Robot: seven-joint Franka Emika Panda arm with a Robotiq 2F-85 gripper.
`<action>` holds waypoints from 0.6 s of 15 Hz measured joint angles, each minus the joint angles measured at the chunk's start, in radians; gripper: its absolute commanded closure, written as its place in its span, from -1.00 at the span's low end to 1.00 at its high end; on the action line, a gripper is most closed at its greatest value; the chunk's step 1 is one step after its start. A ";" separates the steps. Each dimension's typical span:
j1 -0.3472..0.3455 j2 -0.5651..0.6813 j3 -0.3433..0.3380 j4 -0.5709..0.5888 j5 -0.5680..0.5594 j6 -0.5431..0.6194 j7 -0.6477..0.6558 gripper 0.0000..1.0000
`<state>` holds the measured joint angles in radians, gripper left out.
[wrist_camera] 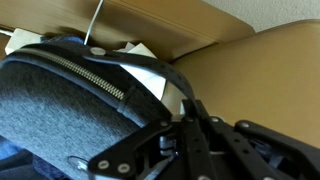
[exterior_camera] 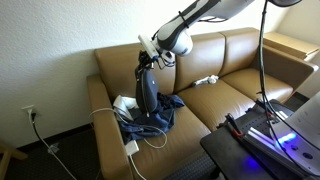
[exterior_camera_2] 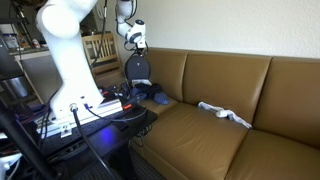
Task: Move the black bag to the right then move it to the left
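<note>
Wrist view, close up: the Robotiq gripper (wrist_camera: 188,112) has its jaws drawn together on what looks like the top loop of the black bag (wrist_camera: 70,100), its grey fabric face and zipper (wrist_camera: 85,72) filling the frame against the tan leather sofa (wrist_camera: 255,70). In an exterior view the bag (exterior_camera: 147,95) hangs upright under the gripper (exterior_camera: 148,62) at the end seat of the sofa, beside the armrest (exterior_camera: 105,68). Its lower part rests among a crumpled blue cloth (exterior_camera: 170,112) and loops of white cable (exterior_camera: 150,136), with a white box (exterior_camera: 124,103) just behind.

The risks lie mostly at the bag's base. A sideways carry started too low would likely drag the cloth along or snag a cable, tugging the box and whatever the cable feeds. The hold itself appears to be on a thin soft loop, so the bag may swing, twist or slip out if the arm moves sharply. A long white item (exterior_camera_2: 225,113) lies on the middle cushion, well apart from the bag. A wide sweep across the seat could push it. Exactly how much of the loop sits between the pads cannot be made out.
</note>
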<state>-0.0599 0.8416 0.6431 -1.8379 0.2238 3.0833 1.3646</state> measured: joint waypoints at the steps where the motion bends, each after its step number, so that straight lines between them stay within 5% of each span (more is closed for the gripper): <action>1: 0.002 -0.002 0.002 0.002 0.026 0.006 -0.033 0.98; 9: 0.007 -0.004 0.023 0.042 0.165 0.078 -0.205 0.98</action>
<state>-0.0529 0.8376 0.6661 -1.7959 0.3884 3.1613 1.1596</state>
